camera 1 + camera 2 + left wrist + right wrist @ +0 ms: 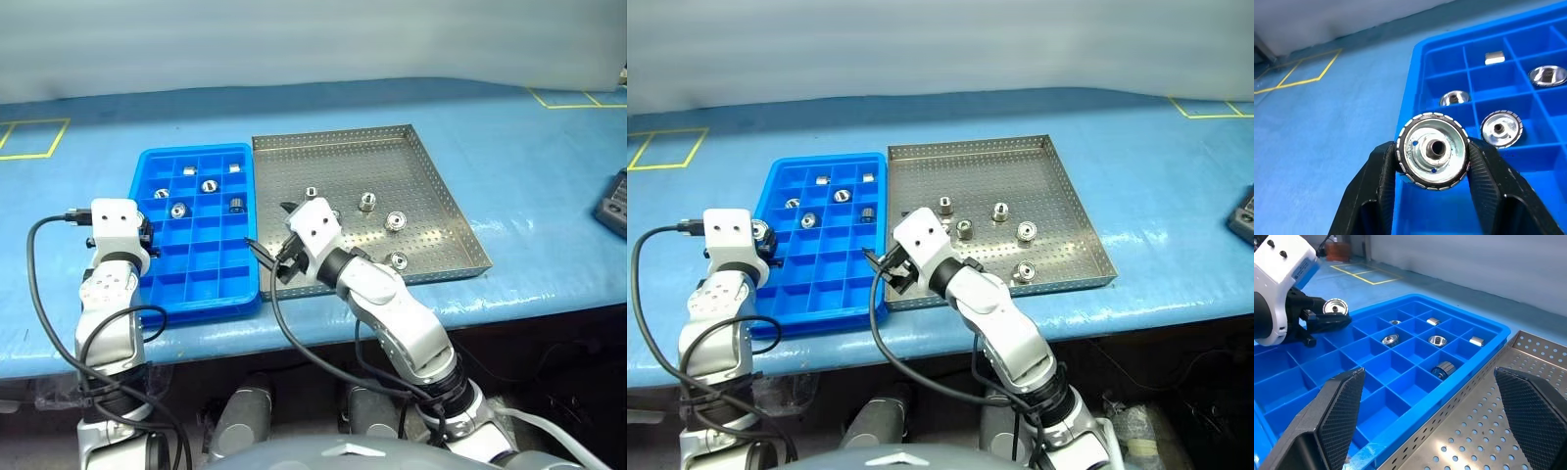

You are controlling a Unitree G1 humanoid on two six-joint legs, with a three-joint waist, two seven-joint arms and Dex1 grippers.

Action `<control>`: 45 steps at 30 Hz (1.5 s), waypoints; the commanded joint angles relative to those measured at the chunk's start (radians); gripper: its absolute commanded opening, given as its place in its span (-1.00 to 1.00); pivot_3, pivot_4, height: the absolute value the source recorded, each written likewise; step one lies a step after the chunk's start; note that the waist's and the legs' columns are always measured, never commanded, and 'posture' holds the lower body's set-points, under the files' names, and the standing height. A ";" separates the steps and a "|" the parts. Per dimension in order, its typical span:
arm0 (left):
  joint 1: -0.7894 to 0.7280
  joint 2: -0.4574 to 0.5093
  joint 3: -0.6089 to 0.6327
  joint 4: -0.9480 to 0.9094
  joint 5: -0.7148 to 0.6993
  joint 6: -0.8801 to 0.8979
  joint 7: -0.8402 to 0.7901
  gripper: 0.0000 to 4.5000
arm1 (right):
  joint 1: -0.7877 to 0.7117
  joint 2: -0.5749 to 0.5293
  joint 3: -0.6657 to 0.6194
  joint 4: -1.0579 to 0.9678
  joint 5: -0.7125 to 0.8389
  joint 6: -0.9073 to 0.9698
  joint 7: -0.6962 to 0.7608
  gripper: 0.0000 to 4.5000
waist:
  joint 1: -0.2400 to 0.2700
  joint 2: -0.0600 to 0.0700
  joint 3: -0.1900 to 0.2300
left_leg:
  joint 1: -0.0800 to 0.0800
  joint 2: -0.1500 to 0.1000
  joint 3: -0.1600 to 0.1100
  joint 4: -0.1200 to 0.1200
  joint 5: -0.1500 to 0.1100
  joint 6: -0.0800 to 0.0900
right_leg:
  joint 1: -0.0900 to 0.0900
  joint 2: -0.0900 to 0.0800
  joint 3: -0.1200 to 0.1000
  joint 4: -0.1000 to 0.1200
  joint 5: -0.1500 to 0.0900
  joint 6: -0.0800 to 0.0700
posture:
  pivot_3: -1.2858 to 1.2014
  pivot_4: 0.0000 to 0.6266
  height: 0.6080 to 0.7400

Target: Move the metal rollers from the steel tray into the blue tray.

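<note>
The blue tray (211,279) lies left of the steel tray (431,176), the two touching side by side. Several metal rollers (396,220) sit on the steel tray's perforated floor, and several more (209,185) rest in the blue tray's far compartments. My left gripper (1433,164) is shut on one roller (1433,149), holding it above the blue tray's left rim; the right wrist view also shows this held roller (1335,307). My right gripper (269,257) is open and empty, over the seam between the trays near their front edge.
Both trays stand on a blue-covered table (529,137) with yellow tape squares (34,137) at the far left and far right. A dark object (612,204) lies at the right edge. The table's front edge runs beneath my arms.
</note>
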 commanded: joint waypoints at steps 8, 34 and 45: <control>-0.045 0.018 -0.001 0.019 -0.060 -0.033 -0.001 0.53 | 0.007 0.017 -0.014 -0.042 -0.016 -0.008 -0.015 1.00 | -0.006 0.000 0.000 | 0.000 0.000 0.000 0.000 0.000 0.000 | 0.000 0.000 0.000 0.000 0.000 0.000 | 0.04 -0.52 1.00; -0.481 -0.081 -0.486 0.468 -0.224 -0.137 -0.411 0.99 | 0.166 -0.041 -0.196 -0.158 -0.068 0.045 -0.130 1.00 | -0.075 -0.001 0.000 | -0.001 0.000 0.004 0.000 0.000 0.001 | -0.001 -0.001 0.002 -0.001 0.002 0.003 | -0.10 -0.52 1.00; -0.601 -0.206 -0.479 0.783 -0.177 -0.199 -0.290 0.99 | 0.175 -0.021 -0.179 -0.163 -0.089 0.038 -0.150 1.00 | -0.111 -0.001 0.000 | -0.001 0.000 0.005 0.001 -0.001 0.002 | -0.001 -0.001 0.003 -0.002 0.003 0.004 | -0.13 -0.52 1.00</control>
